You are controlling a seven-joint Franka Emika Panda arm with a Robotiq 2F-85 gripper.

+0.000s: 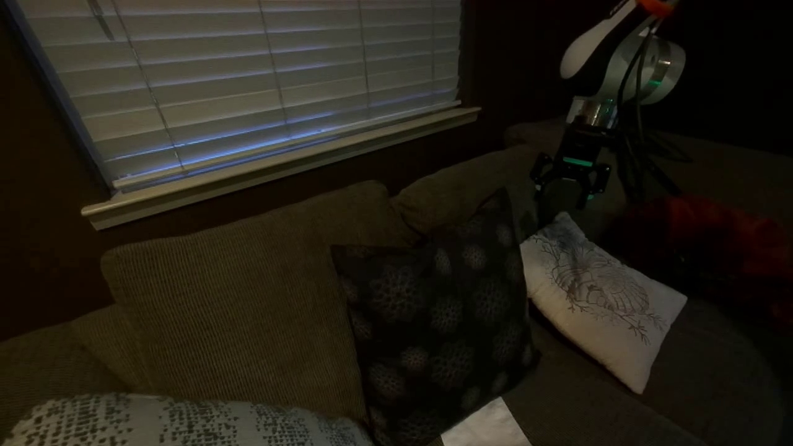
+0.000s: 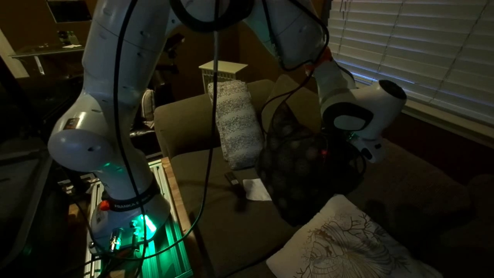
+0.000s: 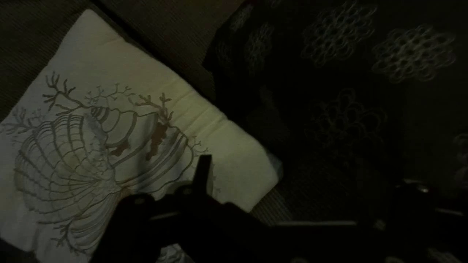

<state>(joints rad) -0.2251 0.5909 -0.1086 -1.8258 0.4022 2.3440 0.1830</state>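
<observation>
- White cushion [image 1: 604,300], printed with brown shells and coral: it lay on the seat of the sofa [image 1: 235,297], just beside the dark cushion [image 1: 443,322]; whether the two touched could not be told.
- Pincer [image 1: 562,189]: released, its fingers [image 3: 202,175] spread well apart; in an exterior view it showed above the upper corner of the white cushion. Contact with the fabric could not be made out in the dim light.
- Dark cushion, patterned with pale rosettes: propped on edge against the backrest.
- White sheet [image 2: 256,190], cloth or paper: flat on the seat at the foot of the dark cushion, with a small dark object [image 2: 232,178] near it.
- Grey-and-white cushion [image 2: 237,123]: upright, on the far side of the dark cushion from the white one.
- Red heap [image 1: 712,235]: rumpled, near the white cushion, its outline lost in shadow.
- Robot arm [image 2: 135,65]: arched over the sofa from a base lit green, with black cables hanging along it.
- Window blinds [image 1: 248,80]: lowered, behind the sofa, above a pale sill [image 1: 279,170].
- White side table [image 2: 224,67]: beyond the sofa's end.
</observation>
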